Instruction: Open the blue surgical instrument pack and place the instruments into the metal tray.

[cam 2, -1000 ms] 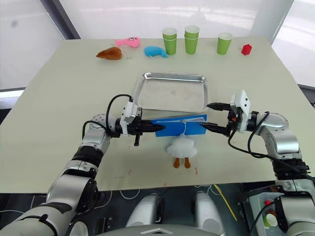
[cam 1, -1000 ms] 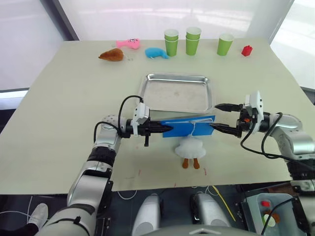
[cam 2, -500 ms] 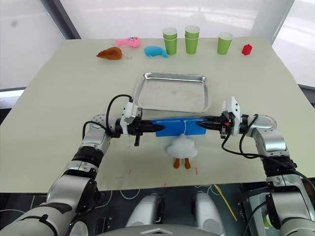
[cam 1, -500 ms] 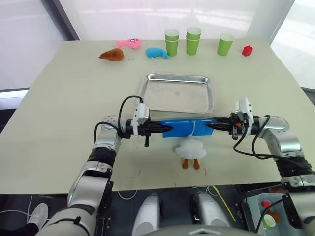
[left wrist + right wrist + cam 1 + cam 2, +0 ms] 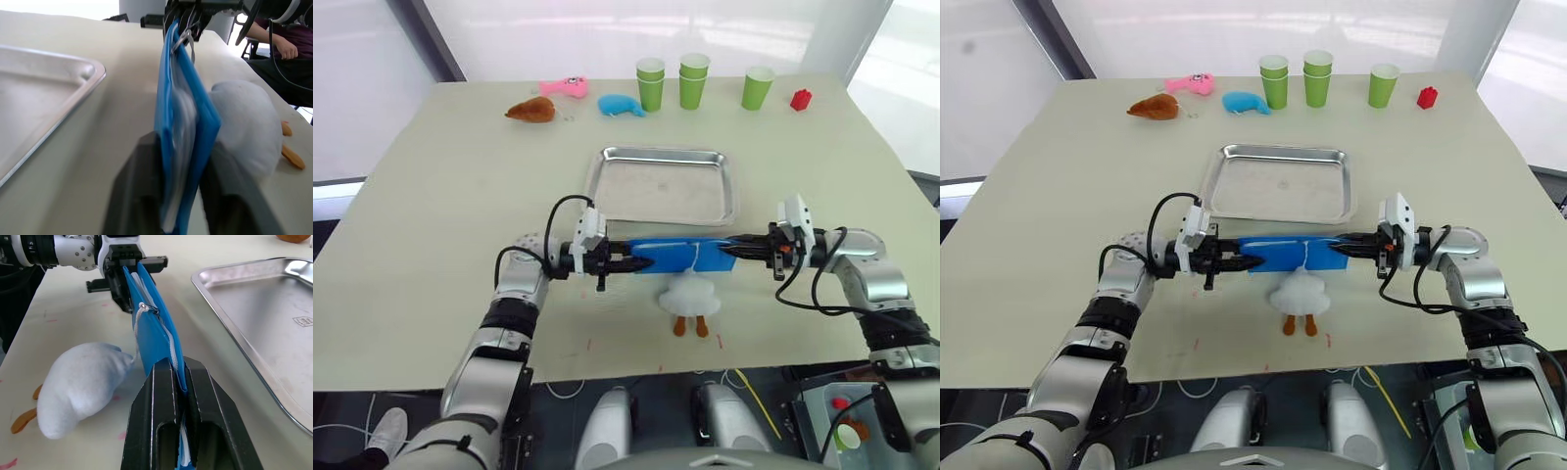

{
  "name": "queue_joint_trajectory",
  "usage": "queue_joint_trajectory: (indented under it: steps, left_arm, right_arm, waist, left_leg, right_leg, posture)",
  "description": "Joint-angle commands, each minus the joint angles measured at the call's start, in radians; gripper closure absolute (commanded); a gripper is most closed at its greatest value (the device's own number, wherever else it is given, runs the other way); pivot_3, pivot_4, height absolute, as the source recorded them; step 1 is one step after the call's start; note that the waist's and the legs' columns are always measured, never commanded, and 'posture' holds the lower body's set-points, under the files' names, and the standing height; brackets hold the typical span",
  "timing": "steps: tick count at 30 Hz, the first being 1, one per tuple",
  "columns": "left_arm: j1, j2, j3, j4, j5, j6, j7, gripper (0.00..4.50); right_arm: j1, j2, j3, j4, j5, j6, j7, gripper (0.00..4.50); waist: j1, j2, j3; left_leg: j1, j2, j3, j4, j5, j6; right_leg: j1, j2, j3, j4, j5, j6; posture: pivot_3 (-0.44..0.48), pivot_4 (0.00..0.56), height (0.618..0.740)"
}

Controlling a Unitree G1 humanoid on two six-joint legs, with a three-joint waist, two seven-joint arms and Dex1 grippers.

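The pack (image 5: pixel 683 256) sits at frame centre, a flat blue case stood on edge and still folded, pale lining and a metal zip pull with white cord showing along its seam. The left gripper (image 5: pixel 641 263) is opening around one end, the right gripper (image 5: pixel 729 252) pinches the other, clamped tight. Just above lies the tray (image 5: pixel 667 184); a white plush (image 5: pixel 692 294) sits just below

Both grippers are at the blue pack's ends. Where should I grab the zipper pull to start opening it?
Take the small metal zipper pull on the blue surgical instrument pack's upward edge, from above. The pack stands on edge between the left gripper and right gripper, so the pull is exposed.
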Motion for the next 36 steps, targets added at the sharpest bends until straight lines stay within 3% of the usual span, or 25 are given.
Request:
queue_joint_trajectory:
  steps: [1, 3, 4, 9, 13, 17, 24, 28, 29, 30, 34, 36]
  left_arm:
    - [0.008, 0.049, 0.042, -0.078, -0.033, 0.033, -0.003, 1.26]
    - [0.02, 0.082, 0.062, -0.111, -0.05, 0.05, -0.009, 0.24]
    - [0.027, 0.11, 0.073, -0.132, -0.051, 0.048, -0.013, 0.11]
    - [0.046, 0.184, 0.104, -0.313, -0.109, 0.137, -0.006, 0.11]
    - [0.123, 0.234, 0.027, -0.599, -0.146, 0.308, -0.005, 0.11]
    - [0.168, 0.203, -0.04, -0.765, -0.15, 0.388, 0.072, 0.11]
    - [0.15, 0.079, -0.195, -0.712, -0.019, 0.42, 0.233, 0.11]
    - [0.149, 0.032, -0.26, -0.661, 0.057, 0.37, 0.271, 1.22]
    - [0.151, 0.027, -0.273, -0.65, 0.074, 0.353, 0.276, 1.82]
    - [0.155, 0.029, -0.292, -0.637, 0.104, 0.325, 0.281, 2.09]
    - [0.17, 0.029, -0.303, -0.606, 0.138, 0.278, 0.299, 3.93]
    - [0.176, 0.026, -0.282, -0.614, 0.114, 0.286, 0.305, 4.44]
  right_arm:
    - [-0.011, -0.002, -0.007, -0.005, 0.004, -0.009, 0.009, 4.5]
    - [-0.009, -0.003, -0.008, -0.007, 0.005, -0.009, 0.01, 4.5]
    - [-0.009, -0.006, -0.006, -0.005, -0.001, -0.014, 0.012, 4.5]
    - [-0.004, -0.009, -0.011, -0.002, -0.004, -0.02, 0.011, 4.5]
    - [-0.008, -0.012, -0.009, 0.013, -0.013, -0.031, 0.015, 4.5]
    - [-0.016, -0.009, -0.005, 0.024, -0.019, -0.037, 0.014, 4.5]
    - [-0.027, -0.001, 0.0, 0.04, -0.029, -0.05, 0.01, 4.5]
    - [-0.021, 0.0, -0.001, 0.032, -0.029, -0.05, 0.003, 4.5]
    - [-0.02, -0.001, -0.002, 0.031, -0.029, -0.051, 0.002, 4.5]
    - [-0.019, -0.001, -0.003, 0.031, -0.031, -0.055, -0.003, 4.5]
    - [-0.017, -0.003, -0.004, 0.029, -0.037, -0.061, -0.012, 4.5]
    - [-0.017, -0.004, -0.005, 0.03, -0.038, -0.061, -0.011, 4.5]
  waist:
    - [0.001, 0.0, 0.0]
    - [0.001, 0.0, 0.0]
    - [0.002, 0.0, 0.0]
    - [0.002, 0.0, 0.0]
    - [0.002, 0.0, 0.0]
    - [0.004, 0.0, 0.0]
    - [0.005, 0.0, 0.0]
    - [0.004, 0.0, 0.0]
    - [0.004, 0.0, 0.0]
    - [0.005, 0.0, 0.0]
    - [0.005, 0.0, 0.0]
    - [0.005, 0.0, 0.0]
  left_leg:
    - [0.0, 0.0, 0.0, 0.0, 0.0, 0.0]
    - [0.0, 0.0, 0.0, 0.0, 0.0, 0.0]
    - [0.0, 0.0, 0.0, 0.0, 0.0, 0.0]
    - [0.0, 0.0, 0.0, 0.0, 0.0, 0.0]
    - [0.0, 0.0, 0.001, 0.0, 0.0, 0.0]
    - [0.0, 0.0, 0.001, 0.0, 0.0, 0.0]
    - [0.0, 0.0, 0.001, 0.0, 0.0, 0.0]
    - [0.0, 0.0, 0.001, 0.0, 0.0, 0.0]
    - [0.0, 0.0, 0.001, 0.0, 0.0, 0.0]
    - [0.0, 0.0, 0.001, 0.0, 0.0, 0.0]
    - [0.001, 0.0, 0.002, 0.0, 0.0, 0.0]
    - [0.001, 0.0, 0.002, 0.0, 0.0, 0.0]
  right_leg:
    - [0.0, 0.0, 0.0, 0.0, 0.0, 0.0]
    - [0.0, 0.0, 0.0, 0.0, 0.0, 0.0]
    - [0.0, 0.0, 0.0, 0.0, 0.0, 0.0]
    - [0.0, 0.0, 0.0, 0.0, 0.0, 0.0]
    - [0.0, -0.001, 0.001, 0.0, 0.0, 0.0]
    - [0.0, -0.001, 0.001, 0.0, 0.0, 0.0]
    - [0.0, -0.001, 0.001, 0.0, 0.0, 0.0]
    - [0.0, -0.001, 0.001, 0.0, 0.0, 0.0]
    - [0.0, -0.001, 0.002, 0.0, 0.0, 0.0]
    - [0.0, 0.0, 0.001, 0.0, 0.0, 0.0]
    - [0.0, -0.001, 0.002, 0.0, 0.0, 0.0]
    - [0.0, -0.001, 0.002, 0.0, 0.0, 0.0]
  posture:
    - [0.0, 0.15, 0.74]
    - [0.0, 0.15, 0.74]
    - [0.0, 0.15, 0.74]
    - [0.0, 0.15, 0.74]
    - [0.0, 0.15, 0.74]
    - [0.0, 0.15, 0.74]
    - [0.0, 0.15, 0.74]
    - [0.0, 0.15, 0.74]
    - [0.0, 0.15, 0.74]
    - [0.0, 0.15, 0.74]
    - [0.0, 0.15, 0.74]
    - [0.0, 0.15, 0.74]
